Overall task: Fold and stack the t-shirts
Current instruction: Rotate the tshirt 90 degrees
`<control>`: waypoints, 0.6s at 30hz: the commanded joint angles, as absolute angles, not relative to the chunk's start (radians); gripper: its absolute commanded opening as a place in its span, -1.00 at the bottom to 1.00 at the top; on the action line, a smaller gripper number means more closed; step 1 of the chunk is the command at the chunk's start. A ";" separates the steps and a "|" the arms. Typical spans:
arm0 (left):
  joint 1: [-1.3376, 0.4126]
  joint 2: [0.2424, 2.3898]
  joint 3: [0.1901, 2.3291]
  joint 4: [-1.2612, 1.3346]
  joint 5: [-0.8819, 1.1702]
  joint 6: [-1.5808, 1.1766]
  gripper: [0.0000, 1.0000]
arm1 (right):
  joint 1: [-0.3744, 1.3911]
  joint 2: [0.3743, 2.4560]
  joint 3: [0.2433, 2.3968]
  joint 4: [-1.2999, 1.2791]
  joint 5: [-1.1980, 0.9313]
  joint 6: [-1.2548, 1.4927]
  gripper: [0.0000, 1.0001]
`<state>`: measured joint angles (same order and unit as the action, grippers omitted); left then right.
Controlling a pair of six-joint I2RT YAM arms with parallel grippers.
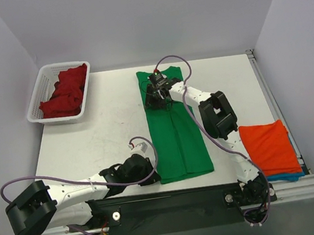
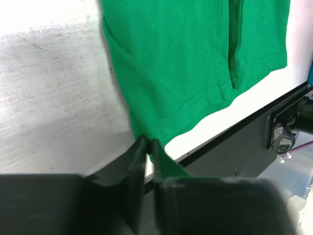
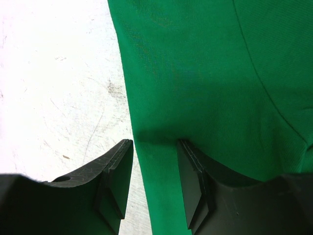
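Progress check first: an orange t-shirt (image 1: 268, 147) is folded and stacked on a blue t-shirt (image 1: 285, 177), far right of the white basket (image 1: 37, 99) and nearer the arms. Two down, by the look of it. The dark red t-shirts (image 1: 65, 91) sit bunched inside the basket, not yet folded.

The one in play is the green t-shirt (image 1: 178, 138). It lies flat on the desk (image 1: 100, 132), right of the basket, between it and the orange stack. Its sides are folded in, so it's a narrow strip. The cross folds and the stacking are left to do, I'd judge.

Its long axis runs from the basket's far row straight down toward the arm bases. The stitched hem is at the near end, so the neck should point away.

The left tool (image 2: 148, 147) is at the near hem corner on the basket side. Its jaws are almost together, with the green corner pinched between them. The right tool (image 3: 155, 147) is partway up the strip on the same basket-side edge. Its jaws stand apart astride that edge, with bare desk showing inside one finger, so it has no grip yet.
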<state>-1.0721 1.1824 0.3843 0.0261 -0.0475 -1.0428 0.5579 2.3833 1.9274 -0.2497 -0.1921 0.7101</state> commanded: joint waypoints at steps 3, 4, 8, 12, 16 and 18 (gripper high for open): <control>-1.072 1.172 0.379 0.077 -0.054 -1.046 -0.80 | 0.565 2.431 1.944 -0.288 -0.198 0.719 -0.17; -1.074 1.169 0.377 0.074 -0.051 -1.051 -0.88 | 0.565 2.433 1.944 -0.290 -0.198 0.719 -0.17; -1.078 1.144 0.374 0.046 -0.045 -1.063 -1.00 | 0.563 2.434 1.947 -0.288 -0.193 0.726 -0.17; -1.083 1.126 0.356 0.041 -0.017 -1.083 -1.00 | 0.558 2.439 1.954 -0.288 -0.189 0.738 -0.17; -1.094 1.123 0.344 0.046 0.000 -1.107 -1.00 | 0.557 2.448 1.963 -0.290 -0.189 0.750 -0.17; -1.106 1.123 0.334 0.052 0.000 -1.117 -1.00 | 0.557 2.456 1.967 -0.288 -0.193 0.753 -0.17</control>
<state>-1.0851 1.1404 0.3439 0.0284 -0.0326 -1.0912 0.5575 2.4004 1.9511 -0.2504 -0.1997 0.7383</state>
